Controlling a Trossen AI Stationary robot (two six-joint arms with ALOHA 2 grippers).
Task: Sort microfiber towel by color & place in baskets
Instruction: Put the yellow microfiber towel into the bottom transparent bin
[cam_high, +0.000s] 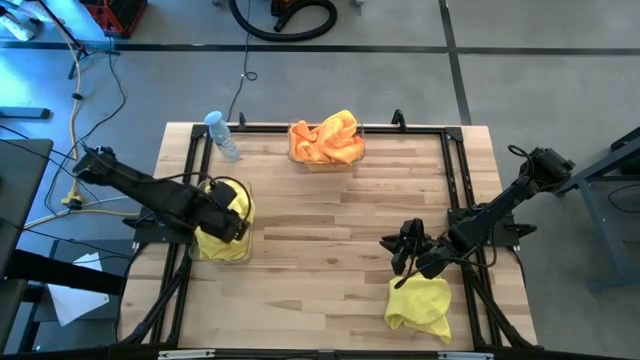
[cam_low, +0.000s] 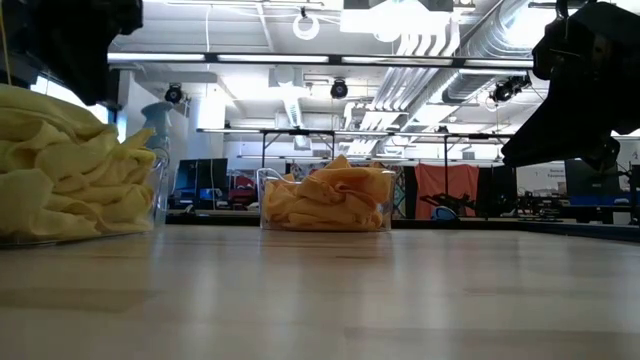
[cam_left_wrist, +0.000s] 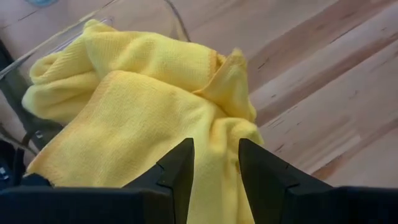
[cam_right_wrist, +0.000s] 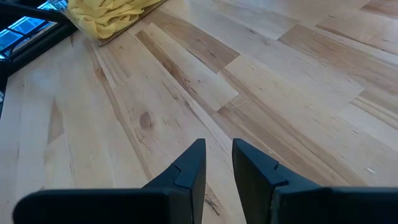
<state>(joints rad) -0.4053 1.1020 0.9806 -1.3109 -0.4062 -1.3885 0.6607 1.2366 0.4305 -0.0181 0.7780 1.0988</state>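
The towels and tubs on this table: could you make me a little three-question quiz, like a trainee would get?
1. True or false: the basket at the table's far edge holds orange towels.
2. How many yellow towels lie loose on the table, outside any basket?
3. Which tool hovers over the basket of yellow towels: A) the left tool, B) the right tool, C) neither?

Key: 1 true. 2 one, the loose yellow towel near the right tool. 3 A; both tools are open with nothing between the fingers.
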